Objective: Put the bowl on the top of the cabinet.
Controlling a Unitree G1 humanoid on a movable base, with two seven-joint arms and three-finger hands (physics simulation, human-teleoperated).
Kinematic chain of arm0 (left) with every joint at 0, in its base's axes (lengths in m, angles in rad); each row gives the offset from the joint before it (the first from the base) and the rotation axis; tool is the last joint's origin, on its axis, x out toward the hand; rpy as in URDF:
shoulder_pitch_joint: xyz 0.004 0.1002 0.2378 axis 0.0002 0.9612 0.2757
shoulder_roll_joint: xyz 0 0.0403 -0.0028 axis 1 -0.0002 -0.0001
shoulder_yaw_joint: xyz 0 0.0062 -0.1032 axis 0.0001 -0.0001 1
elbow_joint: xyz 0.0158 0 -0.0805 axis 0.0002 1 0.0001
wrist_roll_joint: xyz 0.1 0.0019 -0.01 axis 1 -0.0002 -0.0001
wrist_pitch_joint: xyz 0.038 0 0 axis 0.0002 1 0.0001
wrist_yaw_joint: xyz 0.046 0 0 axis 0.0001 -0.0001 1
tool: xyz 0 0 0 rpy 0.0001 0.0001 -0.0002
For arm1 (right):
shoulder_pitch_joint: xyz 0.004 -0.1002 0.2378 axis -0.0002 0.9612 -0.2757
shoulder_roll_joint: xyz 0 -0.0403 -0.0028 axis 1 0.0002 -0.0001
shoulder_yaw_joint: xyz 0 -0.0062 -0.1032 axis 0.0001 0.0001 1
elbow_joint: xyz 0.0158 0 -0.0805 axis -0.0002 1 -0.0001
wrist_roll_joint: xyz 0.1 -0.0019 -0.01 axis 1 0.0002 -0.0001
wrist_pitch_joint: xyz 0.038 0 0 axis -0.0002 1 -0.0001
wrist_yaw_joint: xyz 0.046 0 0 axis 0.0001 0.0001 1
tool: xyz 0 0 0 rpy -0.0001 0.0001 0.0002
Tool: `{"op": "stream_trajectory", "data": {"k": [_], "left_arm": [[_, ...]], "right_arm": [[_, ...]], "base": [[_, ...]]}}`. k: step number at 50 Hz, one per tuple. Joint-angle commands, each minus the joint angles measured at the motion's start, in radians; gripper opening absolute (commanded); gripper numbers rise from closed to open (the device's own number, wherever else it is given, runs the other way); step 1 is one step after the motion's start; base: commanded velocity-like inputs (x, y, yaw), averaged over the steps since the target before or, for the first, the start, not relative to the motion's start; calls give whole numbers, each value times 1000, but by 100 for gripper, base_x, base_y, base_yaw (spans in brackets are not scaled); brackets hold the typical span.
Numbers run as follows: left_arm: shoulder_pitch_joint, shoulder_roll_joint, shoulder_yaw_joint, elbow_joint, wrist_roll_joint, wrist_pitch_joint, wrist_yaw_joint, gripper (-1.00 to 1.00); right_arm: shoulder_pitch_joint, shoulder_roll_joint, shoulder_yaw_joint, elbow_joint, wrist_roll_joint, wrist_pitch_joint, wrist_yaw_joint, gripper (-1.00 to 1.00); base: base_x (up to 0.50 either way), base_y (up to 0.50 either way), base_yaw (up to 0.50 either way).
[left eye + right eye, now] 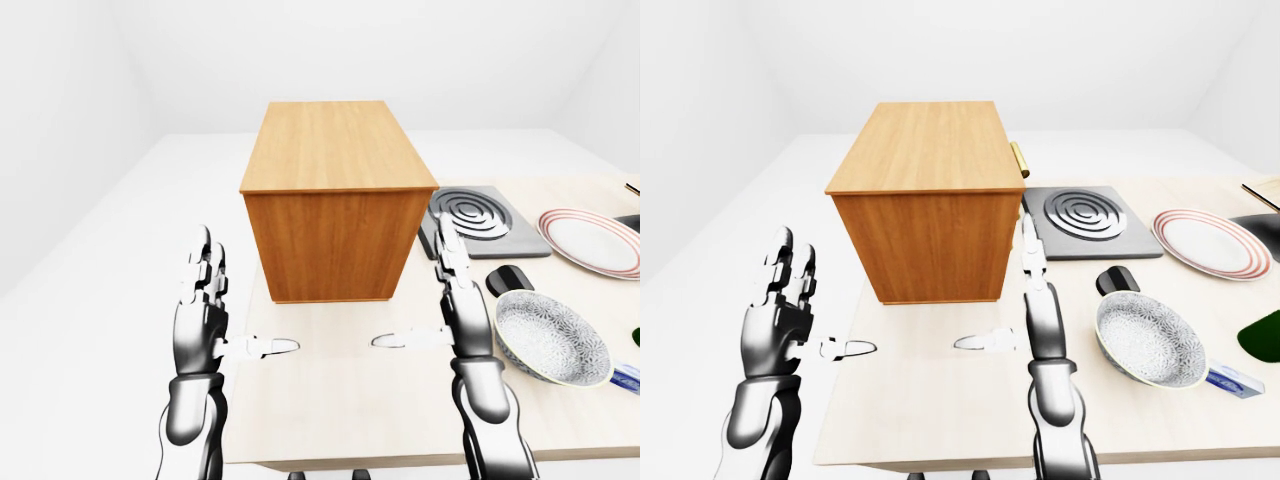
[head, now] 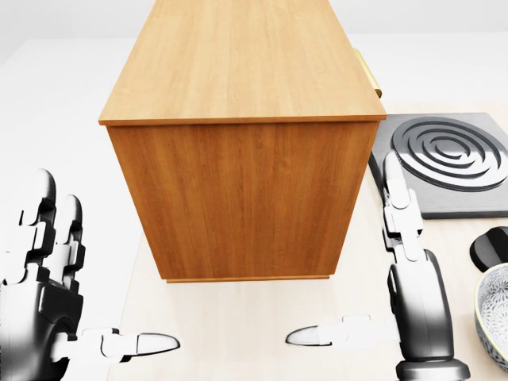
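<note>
white walls (image 1: 80,90), white floor (image 1: 120,230), pale tabletop (image 1: 340,400)

- Left hand (image 1: 203,320) raised at about 8 o'clock in the left-eye view, fingers upright and spread, thumb pointing toward 3 o'clock, holding nothing.
- Right hand (image 1: 462,318) at about 4 o'clock, fingers straight up, thumb toward 9 o'clock, empty.

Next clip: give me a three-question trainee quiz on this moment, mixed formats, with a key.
1. True or false: the bowl already sits on the cabinet.
2. Which is nearest the bowl? A) left hand B) right hand C) striped plate
3. Fill in: the dark slab with rings beside the cabinet is a ____.

Key: 1 false, it rests on the table; 2 B; 3 hotplate.
</note>
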Motion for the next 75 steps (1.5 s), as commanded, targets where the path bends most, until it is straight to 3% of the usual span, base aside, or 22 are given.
{"op": "stream_trajectory", "data": {"k": [1,24,54,75], "left_arm": [[-11,0,2,32,13,0,7,100],[-15,1,4,37,18,0,16,100],[-10,2,-9,53,29,0,15,100],[-11,2,-11,56,33,0,18,100]], "right_arm": [[-42,-33,-151,-185,-170,0,32,100],[-26,-22,-268,-206,-210,8,124,100],[81,-9,-527,-122,-320,0,269,100],[101,-8,-606,-46,-356,0,306,100]], "base": [[0,0,0],[0,0,0],[0,0,0],[0,0,0]]}}
